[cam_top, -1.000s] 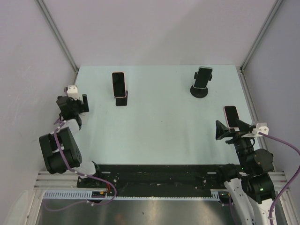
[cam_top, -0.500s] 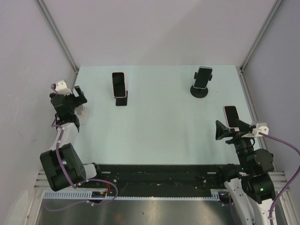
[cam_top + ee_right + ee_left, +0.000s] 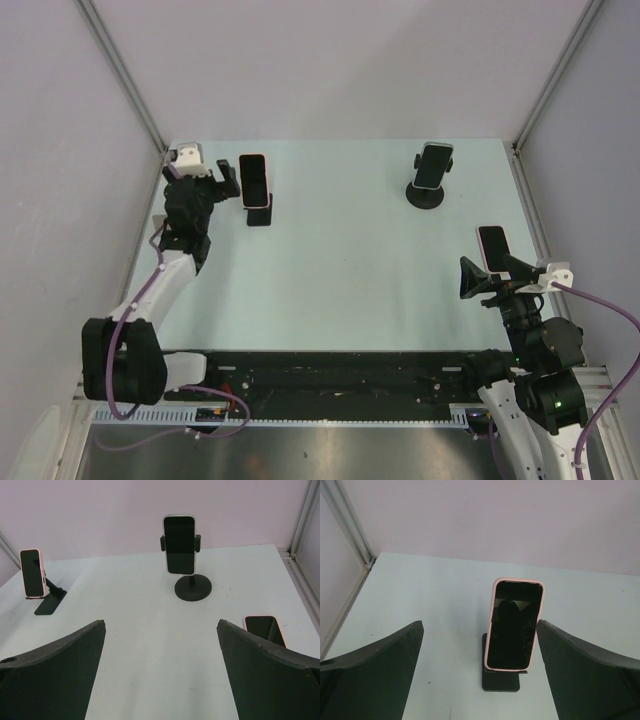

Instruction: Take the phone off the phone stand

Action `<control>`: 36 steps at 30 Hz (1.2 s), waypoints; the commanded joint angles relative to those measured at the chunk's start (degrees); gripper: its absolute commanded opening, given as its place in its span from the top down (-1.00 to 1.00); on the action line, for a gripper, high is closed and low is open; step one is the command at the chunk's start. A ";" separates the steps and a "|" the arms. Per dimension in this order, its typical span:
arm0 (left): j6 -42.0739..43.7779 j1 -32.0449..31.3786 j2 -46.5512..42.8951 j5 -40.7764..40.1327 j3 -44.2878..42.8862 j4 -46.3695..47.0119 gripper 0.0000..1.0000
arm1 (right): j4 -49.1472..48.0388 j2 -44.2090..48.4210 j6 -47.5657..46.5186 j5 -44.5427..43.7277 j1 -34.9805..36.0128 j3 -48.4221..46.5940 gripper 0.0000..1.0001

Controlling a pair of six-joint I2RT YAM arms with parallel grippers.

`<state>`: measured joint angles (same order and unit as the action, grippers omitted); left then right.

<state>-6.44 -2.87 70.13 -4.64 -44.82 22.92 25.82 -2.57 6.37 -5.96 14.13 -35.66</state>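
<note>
Movement first: the left gripper (image 3: 222,185) has swung from the left edge to the pink-cased phone with a black screen (image 3: 514,625), far left on its flat black stand (image 3: 501,680). Its jaws are apart, not touching. The right gripper (image 3: 160,630) is apart too. Grabbing likely comes next.

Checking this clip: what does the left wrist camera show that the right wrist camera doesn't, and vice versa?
Only the left wrist view: the open left gripper, lined up close on one phone. Only the right wrist view: the open right gripper, a clamped phone on a round-base stand, and a flat phone lying on the table. Both: the pink-cased phone leaning on its low black stand, untouched.
</note>
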 commanded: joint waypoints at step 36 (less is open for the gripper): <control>3.89 -10.49 40.35 -13.11 -42.81 -19.49 -1.00 | -2.09 -1.04 -0.83 0.16 -0.86 0.42 -0.99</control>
<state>-2.92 -12.99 109.43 -17.76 -84.42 3.46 25.78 -3.09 6.35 -5.96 13.47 -35.46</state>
